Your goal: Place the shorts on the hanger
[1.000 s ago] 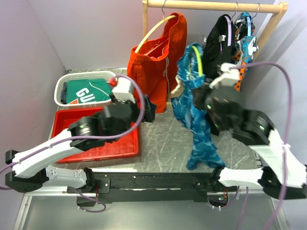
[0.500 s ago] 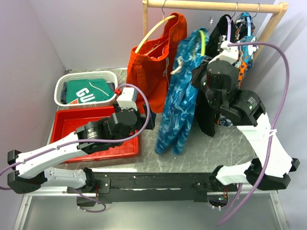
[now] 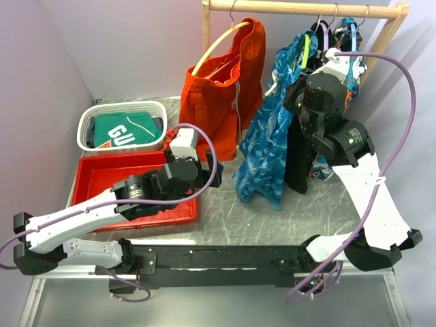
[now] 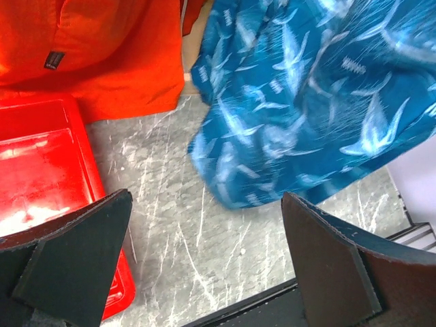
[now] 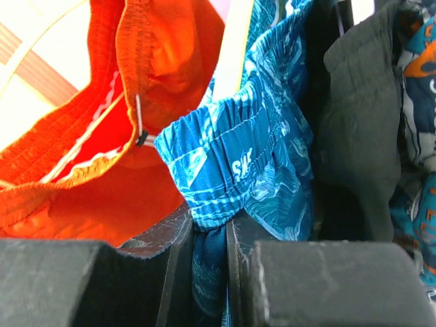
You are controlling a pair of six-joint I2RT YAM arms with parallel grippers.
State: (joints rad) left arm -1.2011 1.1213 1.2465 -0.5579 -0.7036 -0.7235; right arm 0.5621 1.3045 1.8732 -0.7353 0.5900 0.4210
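Far-right wooden rail (image 3: 306,7) seems the goal: right tool (image 5: 210,235), nearly closed, pinches the shorts (image 3: 269,143) on the hanger (image 3: 306,49) up beside it; left tool (image 4: 204,201) gapes empty.

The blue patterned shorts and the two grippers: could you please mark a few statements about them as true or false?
1. The right gripper is shut on the shorts. True.
2. The left gripper grips a garment. False: its jaws stand wide open, holding nothing.
3. The shorts lie spread flat. False: they hang above the table, near the wooden rail.
4. A lime-green hanger shows at the top of the shorts. True.
5. The white basket is bare. False: a green garment lies in it.
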